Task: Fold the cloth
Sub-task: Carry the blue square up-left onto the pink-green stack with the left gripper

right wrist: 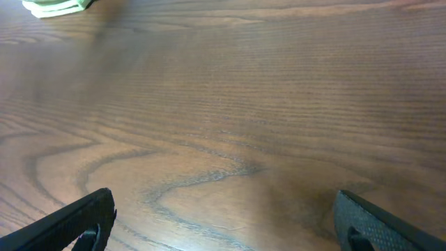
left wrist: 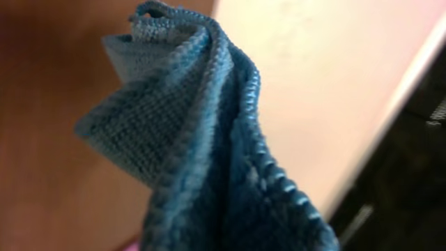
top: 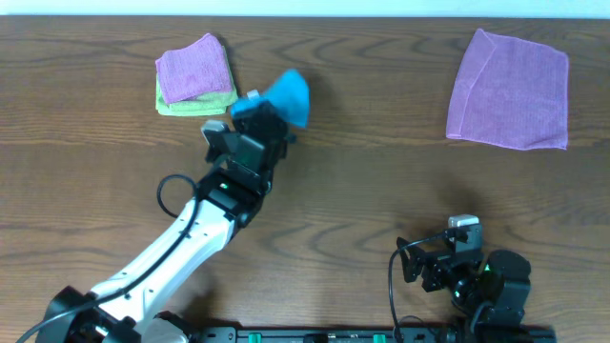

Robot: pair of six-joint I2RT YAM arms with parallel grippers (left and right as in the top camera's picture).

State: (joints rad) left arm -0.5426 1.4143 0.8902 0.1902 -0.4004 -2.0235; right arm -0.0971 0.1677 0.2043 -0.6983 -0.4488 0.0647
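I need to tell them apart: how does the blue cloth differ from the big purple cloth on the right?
The blue cloth is sky-blue; the big purple cloth is lilac. The blue cloth is bunched up, gripped by the left arm; the big purple cloth lies spread out on the table, untouched. Both look like soft fabric cloths.

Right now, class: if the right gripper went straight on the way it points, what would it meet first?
Probably the table: the right gripper, open, looks down onto bare wood. The green cloth lies far off left of that line; depth is unclear.
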